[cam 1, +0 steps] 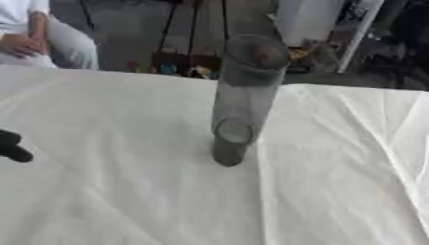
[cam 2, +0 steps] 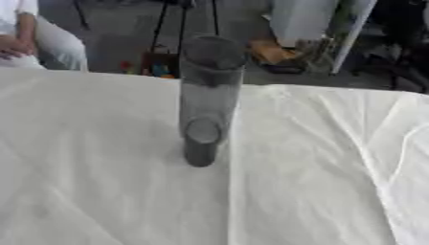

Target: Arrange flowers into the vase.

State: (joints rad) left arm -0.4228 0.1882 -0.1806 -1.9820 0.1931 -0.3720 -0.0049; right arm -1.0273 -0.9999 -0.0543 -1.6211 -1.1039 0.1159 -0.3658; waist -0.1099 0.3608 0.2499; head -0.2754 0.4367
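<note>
Clear grey glass vase stands upright in the middle of the frame, base on the white tablecloth, mouth up near the top centre. You can see through its wall; a round pale shape shows low inside it, cannot tell what that is. No stems visible in it. Cloth covers the whole table, creased, with a long fold running down from the vase base to the bottom edge and more wrinkles on the right side.

Your left hand only just shows at the left edge of the left eye view, mid height: two dark rounded fingertips poking in over the cloth, well apart from the vase. Too little of it in frame, so you cannot tell whether the fingers are spread or curled, and nothing is seen in them. It does not show in the right eye view. Your right hand is out of both views.

Behind the table edge, upper part of the frame: dark floor, thin dark stand legs, blurred clutter
</note>
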